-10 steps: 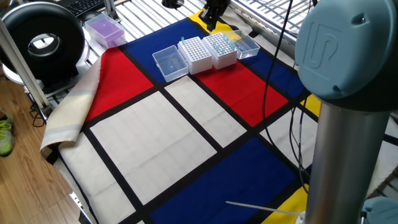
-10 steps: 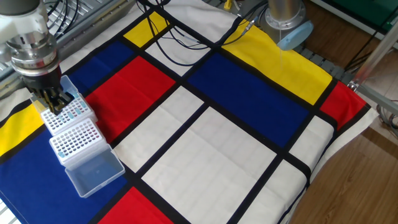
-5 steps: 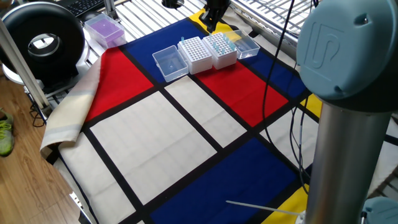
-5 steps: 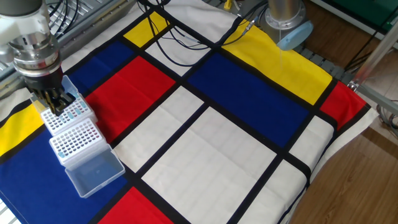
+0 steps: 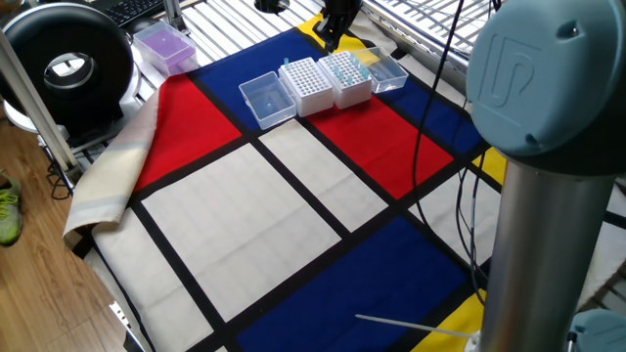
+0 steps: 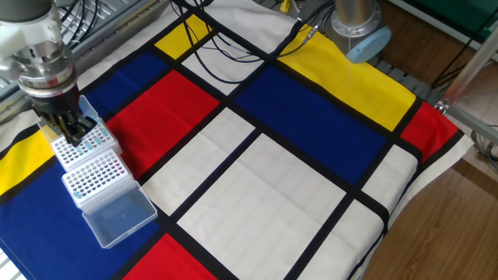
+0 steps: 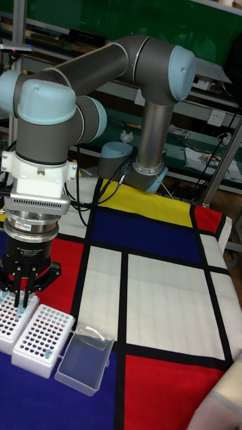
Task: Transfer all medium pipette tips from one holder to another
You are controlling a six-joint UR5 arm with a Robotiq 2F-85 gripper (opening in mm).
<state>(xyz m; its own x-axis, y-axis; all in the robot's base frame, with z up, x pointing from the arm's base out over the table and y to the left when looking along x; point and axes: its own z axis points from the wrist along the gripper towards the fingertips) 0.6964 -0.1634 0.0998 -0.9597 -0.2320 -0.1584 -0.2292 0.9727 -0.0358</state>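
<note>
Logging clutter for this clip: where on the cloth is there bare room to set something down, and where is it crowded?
Free: the big white panels mid-cloth and the blue panel beyond them. Crowded: the corner where the gripper hangs over the two tip racks, with open clear lids on either side. Cables cross the far yellow edge.

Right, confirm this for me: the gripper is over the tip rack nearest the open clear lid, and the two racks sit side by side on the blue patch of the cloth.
One thing is wrong. The gripper is over the farther tip rack, not the near rack beside the clear lid. The other fixed view shows this. The two racks do sit side by side on the blue patch of the cloth.
</note>
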